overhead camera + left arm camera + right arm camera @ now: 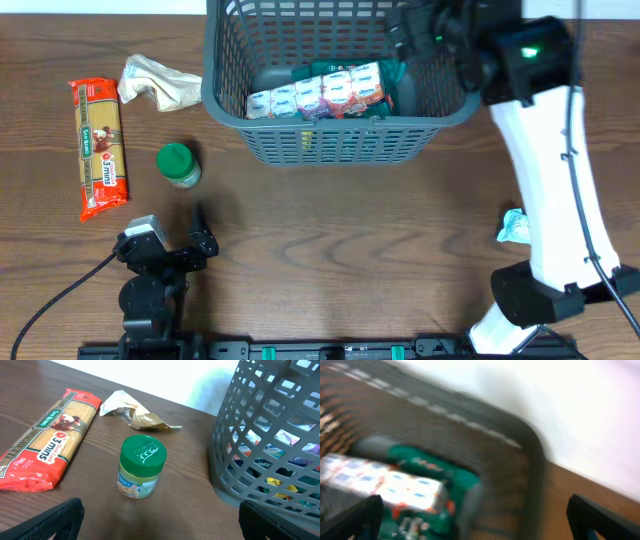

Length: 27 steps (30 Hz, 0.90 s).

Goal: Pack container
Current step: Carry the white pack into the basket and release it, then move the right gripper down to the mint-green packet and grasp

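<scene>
I have the container (340,140) sitting against the far edge of the bench, about midway along it, mouth up so either arm can drop things in from above. My right gripper (480,520) hangs over its far right corner with the fingers spread wide and nothing between them. My guess is that it is there because it has just let go of an item inside and is about to leave. Inside I count one multi-pack of small pots (318,95) lying on its side along the near wall, and one green packet (435,472) tucked at its right end (the wrist view is blurred, so I can't read either label).

My left gripper (162,522) is low near the near edge, left of centre, fully open and empty. It is aimed at the green-lidded jar (142,466), which stands upright, so I judge it the easiest next pick.

Outside the container, toward the left edge, I count three things: that one jar, one pasta packet (47,440) lying flat, and one crumpled pale bag (132,412) by its far end. One small teal scrap (513,228) peeks out beside the right arm.
</scene>
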Tool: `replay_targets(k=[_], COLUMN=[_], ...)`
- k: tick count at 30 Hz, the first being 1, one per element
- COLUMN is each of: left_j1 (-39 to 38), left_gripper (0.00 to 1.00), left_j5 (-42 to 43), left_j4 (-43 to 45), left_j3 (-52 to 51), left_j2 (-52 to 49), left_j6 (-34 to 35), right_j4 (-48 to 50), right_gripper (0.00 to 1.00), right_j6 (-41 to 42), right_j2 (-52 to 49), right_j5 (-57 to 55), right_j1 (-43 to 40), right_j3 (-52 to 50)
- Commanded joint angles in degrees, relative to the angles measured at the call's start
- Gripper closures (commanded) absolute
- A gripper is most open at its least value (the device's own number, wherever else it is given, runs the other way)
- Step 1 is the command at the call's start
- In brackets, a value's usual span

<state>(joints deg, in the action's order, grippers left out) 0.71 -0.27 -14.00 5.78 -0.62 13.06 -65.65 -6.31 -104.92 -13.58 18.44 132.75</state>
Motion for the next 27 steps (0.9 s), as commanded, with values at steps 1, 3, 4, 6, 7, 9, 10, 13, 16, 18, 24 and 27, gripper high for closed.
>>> replay_targets(k=[1,3,4,6,7,9,10,13,16,18,24,27], left_j1=[0.28,0.28,0.28,0.28,0.28,0.28,0.28,0.28,0.28,0.28,0.28,0.28], left_gripper=[0.01,0.01,0.01,0.01,0.01,0.01,0.01,0.01,0.01,0.01,0.01,0.01], left_j5=[-0.44,-0.44,-0.44,-0.44,-0.44,-0.44,-0.44,-0.44,-0.44,-0.44,-0.44,-0.44], left_j4=[-0.46,-0.46,-0.46,-0.46,-0.46,-0.46,-0.46,-0.46,-0.46,-0.46,-0.46,-0.46], left_j3=[-1.36,-1.36,-1.36,-1.36,-1.36,-1.36,-1.36,-1.36,-1.36,-1.36,-1.36,-1.36], left_j2=[0.35,0.35,0.35,0.35,0.35,0.35,0.35,0.35,0.35,0.35,0.35,0.35], left_j6=[-0.96,-0.96,-0.96,-0.96,-0.96,-0.96,-0.96,-0.96,-0.96,-0.96,-0.96,-0.96], right_j4=[-6.40,-12.70,-15.02,-19.65,-21.77,-24.87,-26.21,-29.57,-31.65,-31.63,-31.63,-31.34], right_gripper=[0.01,0.01,0.01,0.01,0.01,0.01,0.01,0.01,0.01,0.01,0.01,0.01], right_j6=[14.40,22.60,25.75,32.44,35.67,40.61,42.93,49.99,56.43,57.46,71.21,80.32], right_j2=[0.57,0.57,0.57,0.55,0.44,0.33,0.33,0.33,0.31,0.28,0.28,0.28], right_j5=[-17.81,-20.81,-20.90,-20.87,-20.87,-20.85,-20.87,-20.87,-19.80,-16.50,-14.62,-14.69], right_j1=[-3.04,-5.90,-7.39,-10.95,-12.90,-16.33,-17.97,-22.12,-25.18,-26.75,-29.44,-30.25], right_j3=[5.33,7.19,7.45,7.45,7.28,6.88,6.69,6.19,5.49,4.74,-4.39,-12.37])
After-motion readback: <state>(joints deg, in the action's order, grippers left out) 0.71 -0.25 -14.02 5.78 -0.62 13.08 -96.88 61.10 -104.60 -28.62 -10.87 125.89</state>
